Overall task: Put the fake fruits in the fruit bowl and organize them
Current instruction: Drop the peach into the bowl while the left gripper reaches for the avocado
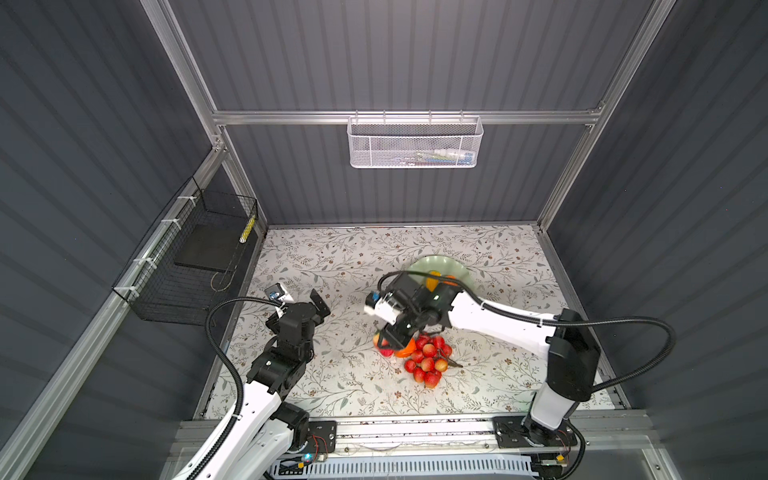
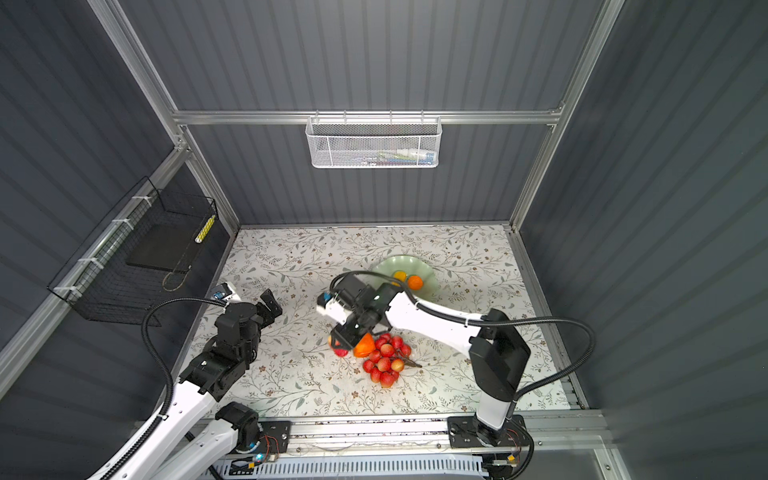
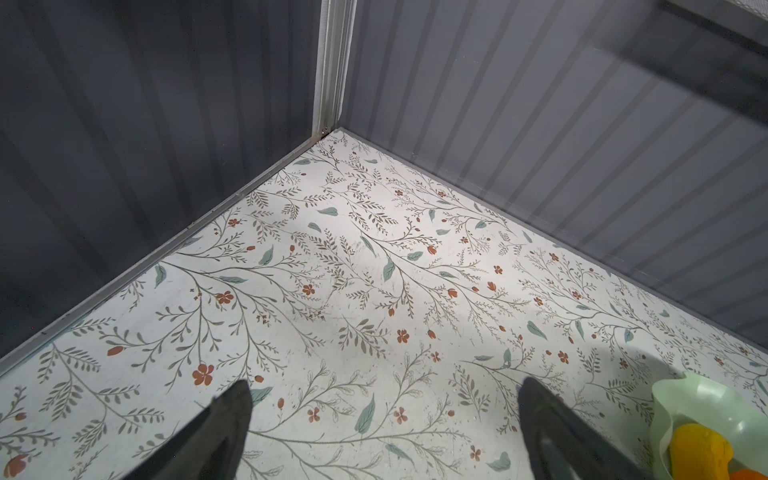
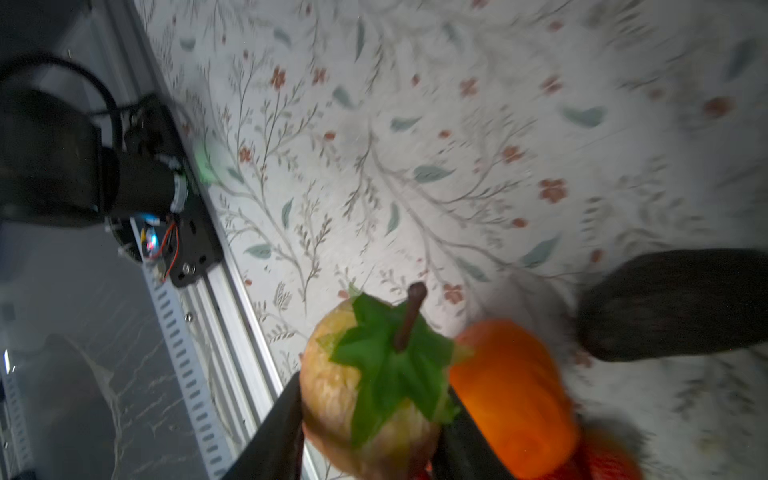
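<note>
Though judged under halfway, logged yellow pepper and tangerine (image 2: 414,282) in bowl (image 2: 390,262), back right of surface (image 1: 332,257). Found right hand (image 4: 374,386) clamped on pale leafy fruit (image 4: 328,395) mid-surface, beside persimmon (image 4: 511,395) and grapes (image 1: 428,361). Counted these as outstanding. Saw left hand (image 3: 385,390) agape, empty. Bowl look: mint, glossy, wavy-rimmed.

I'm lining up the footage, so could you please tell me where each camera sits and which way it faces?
Both top views: overhead, looking down on the floral table; both arms show.
Left wrist: on the left arm, facing a far table corner; open left tool shows.
Right wrist: on the right arm, facing the front rail; the right tool grips a leaf-capped fruit.
Shared: left wrist and top views show the bowl.
</note>
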